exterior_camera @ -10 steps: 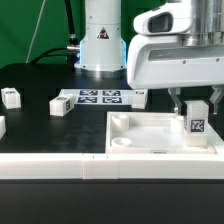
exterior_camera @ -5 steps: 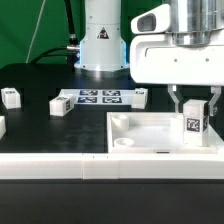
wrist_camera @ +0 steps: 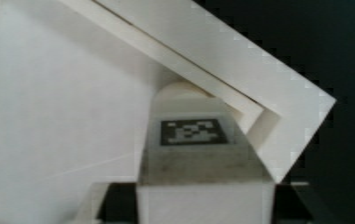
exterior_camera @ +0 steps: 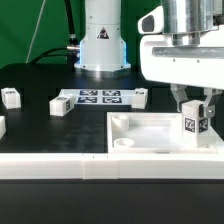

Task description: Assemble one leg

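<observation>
Leg in my grip, over the tray's corner.

My gripper point(exterior_camera: 194, 108) is clamped on the leg point(exterior_camera: 193, 125) (tag facing out) at the right of the frame, fingers point(exterior_camera: 179, 104) pressing either side, above the white tray point(exterior_camera: 150, 125); three more blocks point(exterior_camera: 61, 106) lie at left.

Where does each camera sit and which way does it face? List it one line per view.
Exterior view: off the arm, low at the table's edge, looking across the tabletop toward the robot base; the gripper holding the leg shows.
Wrist view: on the wrist, looking down past the leg onto the tray's corner.
Shared: the tagged leg and the tabletop.
</observation>
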Tool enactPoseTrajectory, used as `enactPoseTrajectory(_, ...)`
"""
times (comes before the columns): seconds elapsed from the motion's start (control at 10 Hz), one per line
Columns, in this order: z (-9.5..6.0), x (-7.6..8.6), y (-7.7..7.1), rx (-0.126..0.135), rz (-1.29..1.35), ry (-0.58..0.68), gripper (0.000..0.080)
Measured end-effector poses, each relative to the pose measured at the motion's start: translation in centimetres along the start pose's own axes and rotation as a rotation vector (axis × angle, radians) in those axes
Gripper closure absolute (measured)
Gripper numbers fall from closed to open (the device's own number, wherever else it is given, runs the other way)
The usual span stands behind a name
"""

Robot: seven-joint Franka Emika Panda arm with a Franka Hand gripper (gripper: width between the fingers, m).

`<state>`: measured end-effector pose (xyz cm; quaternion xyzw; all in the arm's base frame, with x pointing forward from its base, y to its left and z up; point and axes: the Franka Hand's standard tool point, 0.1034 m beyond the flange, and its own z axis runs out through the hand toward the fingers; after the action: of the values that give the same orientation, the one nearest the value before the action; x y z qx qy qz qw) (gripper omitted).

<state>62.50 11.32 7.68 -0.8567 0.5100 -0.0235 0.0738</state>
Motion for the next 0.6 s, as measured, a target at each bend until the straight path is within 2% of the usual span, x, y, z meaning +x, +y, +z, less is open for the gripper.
enactPoseTrajectory(0.4,0.08,-0.37,-0.05,0.007,0.386,-0.024,0.0506)
enactPoseTrajectory(0.6,0.08,-0.39,-0.06,0.008,0.412,-0.028,0.0506)
